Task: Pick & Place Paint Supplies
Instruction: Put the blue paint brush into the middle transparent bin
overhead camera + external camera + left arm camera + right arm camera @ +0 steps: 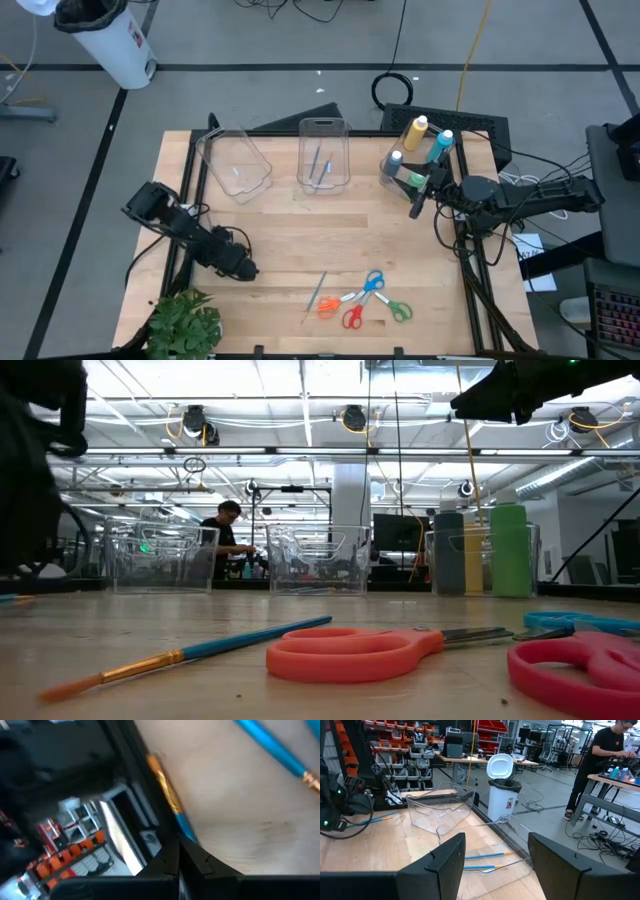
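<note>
My left gripper [245, 270] is at the table's left, near the front, shut on a blue-handled brush [172, 802] with a gold ferrule and an orange tip. The same brush [376, 820] juts out from the left arm in the right wrist view. A second blue brush [316, 293] lies flat on the table beside several scissors [365, 300] near the front. Paint bottles [420, 140] stand in the clear bin at the back right. My right gripper [492, 870] hangs open above the table next to that bin, with nothing between its fingers. My left gripper pinches the brush's blue handle [186, 829] between its two shut fingers. The brush runs on ahead of the fingertips, roughly along the line they point, ferrule and orange tip [151, 759] leading. The fingers slant downward. Whether the brush touches the table I cannot tell.
A clear bin [235, 165] stands turned at an angle at the back left. The middle bin [322, 155] holds brushes [485, 855]. A leafy plant [185, 325] stands at the front left corner. A person works at a bench beyond the table [600, 765].
</note>
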You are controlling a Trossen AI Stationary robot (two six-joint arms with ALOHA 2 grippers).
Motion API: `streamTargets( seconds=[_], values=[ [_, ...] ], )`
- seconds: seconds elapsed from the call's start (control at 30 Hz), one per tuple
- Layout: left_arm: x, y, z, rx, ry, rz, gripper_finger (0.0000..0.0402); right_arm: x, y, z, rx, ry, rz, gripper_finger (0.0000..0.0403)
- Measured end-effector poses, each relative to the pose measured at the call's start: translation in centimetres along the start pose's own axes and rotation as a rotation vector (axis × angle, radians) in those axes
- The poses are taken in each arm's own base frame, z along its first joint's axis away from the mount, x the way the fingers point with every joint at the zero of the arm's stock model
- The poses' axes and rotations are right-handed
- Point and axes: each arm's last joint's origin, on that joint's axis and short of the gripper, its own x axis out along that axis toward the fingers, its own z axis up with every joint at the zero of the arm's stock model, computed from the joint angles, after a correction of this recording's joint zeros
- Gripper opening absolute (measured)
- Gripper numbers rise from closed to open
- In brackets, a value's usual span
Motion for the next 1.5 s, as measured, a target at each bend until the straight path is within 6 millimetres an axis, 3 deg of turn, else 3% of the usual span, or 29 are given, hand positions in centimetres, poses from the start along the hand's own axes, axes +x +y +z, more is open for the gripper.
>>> streamTargets(
  seconds=[0.17,0.43,0.7,1.1,1.27,1.5],
  values=[
    [1.3,-1.2,-0.3,0.018,0.044,0.021,0.0002,-0.1,0.2,0.0,0.000,-0.001,0.014,0.0210],
    [1.1,-1.5,0.0,0.034,0.027,-0.093,0.0001,-0.1,0.2,0.0,0.002,-0.005,0.017,0.0210],
    [1.2,-1.5,0.0,0.044,0.036,-0.094,0.0002,-0.1,0.2,0.0,0.002,-0.005,0.017,0.0210],
    [1.0,-2.1,0.2,0.240,0.038,-0.174,0.0001,-0.1,0.2,0.0,0.007,-0.003,0.017,0.0210],
    [1.0,-0.8,0.6,0.160,-0.056,-0.070,0.0001,-0.1,0.2,0.0,0.008,-0.003,0.017,0.0210],
    [0.8,-0.3,0.6,0.094,-0.113,-0.094,0.0001,-0.1,0.2,0.0,0.010,-0.004,0.017,0.0210]
  ],
)
